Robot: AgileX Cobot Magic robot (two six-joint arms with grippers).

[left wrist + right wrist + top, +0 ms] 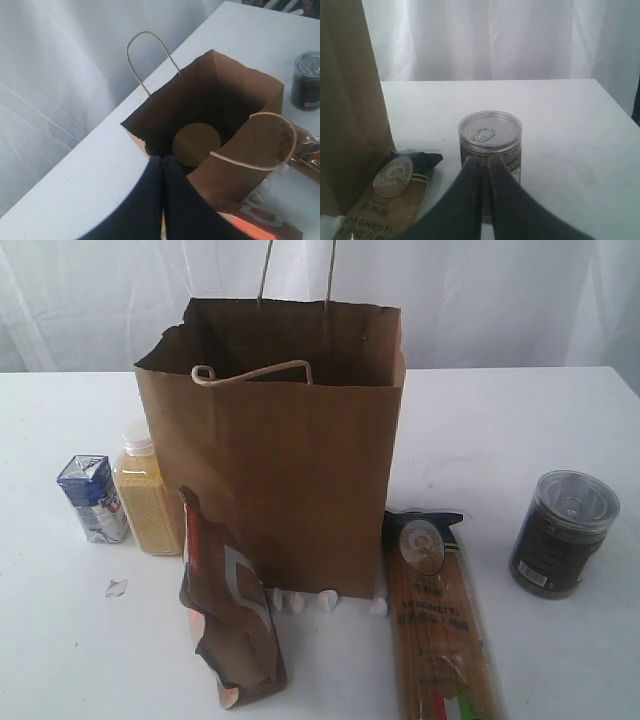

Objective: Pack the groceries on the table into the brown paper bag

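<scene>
Left gripper (pixel 162 162), jaws pressed together and empty, hangs over the brown paper bag (pixel 235 172); the tan-lidded jar (pixel 196 144) sits inside, below it. It should rise straight, clear of the rim.

White table (pixel 500 420) under a brown paper bag (pixel 290 470), carton (pixel 92 498), yellow-filled bottle (pixel 147 495), foil pouch (pixel 225 620) (crumpled), spaghetti packet (pixel 435 620), dark jar (pixel 562 532)

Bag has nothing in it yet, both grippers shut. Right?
Not quite. The brown paper bag is not empty: the left wrist view, looking down into it, shows the jar with the tan lid standing at the bottom. The left gripper and right gripper are indeed both shut.
</scene>
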